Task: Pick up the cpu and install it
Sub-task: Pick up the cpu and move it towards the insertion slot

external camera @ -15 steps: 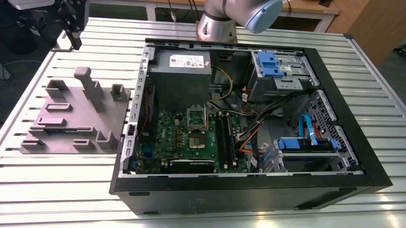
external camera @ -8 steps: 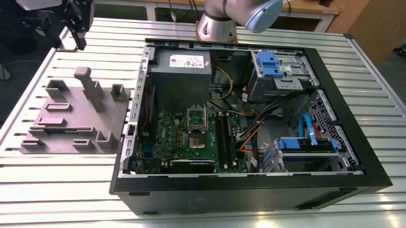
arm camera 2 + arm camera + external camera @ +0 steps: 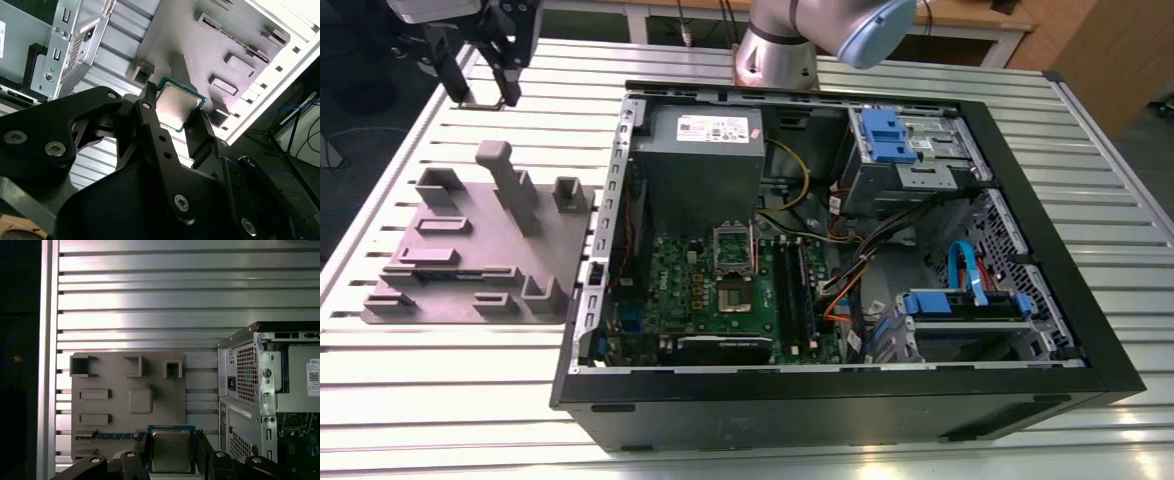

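Note:
In both wrist views the cpu (image 3: 178, 101) (image 3: 171, 450), a small square chip with a shiny metal top and a thin rim, sits clamped between two black fingers. My gripper (image 3: 175, 119) (image 3: 171, 455) is shut on its opposite edges. It hangs in the air above the grey fixture plate (image 3: 125, 407) (image 3: 200, 45). In the exterior view the gripper (image 3: 483, 98) is at the upper left, high above the plate. The open computer case (image 3: 854, 250) lies to the exterior view's right, its green motherboard (image 3: 720, 290) showing the processor socket (image 3: 734, 297).
The case holds a grey power supply (image 3: 700, 150), blue drive cages (image 3: 901, 140) and loose cables (image 3: 854, 270). Upright posts (image 3: 507, 185) rise from the fixture plate. The arm's base (image 3: 781, 50) stands behind the case. The slatted metal table (image 3: 454, 400) has free room in front.

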Action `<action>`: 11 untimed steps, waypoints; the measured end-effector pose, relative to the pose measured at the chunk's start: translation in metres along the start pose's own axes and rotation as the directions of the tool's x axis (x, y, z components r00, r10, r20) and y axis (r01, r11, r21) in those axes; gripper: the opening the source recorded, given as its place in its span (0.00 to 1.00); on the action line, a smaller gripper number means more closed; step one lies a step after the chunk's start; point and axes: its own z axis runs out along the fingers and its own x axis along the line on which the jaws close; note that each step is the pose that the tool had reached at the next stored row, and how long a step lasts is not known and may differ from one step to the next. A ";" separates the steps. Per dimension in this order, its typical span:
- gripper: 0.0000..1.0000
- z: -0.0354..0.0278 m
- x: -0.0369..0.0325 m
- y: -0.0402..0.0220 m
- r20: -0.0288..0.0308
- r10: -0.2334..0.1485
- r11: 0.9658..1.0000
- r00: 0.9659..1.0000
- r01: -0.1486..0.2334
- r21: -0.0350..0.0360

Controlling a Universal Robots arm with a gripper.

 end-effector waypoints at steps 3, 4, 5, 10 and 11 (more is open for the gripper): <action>0.47 -0.0002 -0.0076 0.0002 0.000 0.000 1.000 1.000 0.000 0.000; 0.47 -0.0002 -0.0100 0.0003 0.000 0.000 1.000 1.000 0.000 0.000; 0.47 -0.0002 -0.0122 0.0003 0.000 0.000 1.000 1.000 0.000 0.000; 0.47 -0.0003 -0.0177 0.0005 0.000 0.000 1.000 1.000 0.000 0.000; 0.47 -0.0002 -0.0177 0.0005 0.000 0.000 1.000 1.000 0.000 0.000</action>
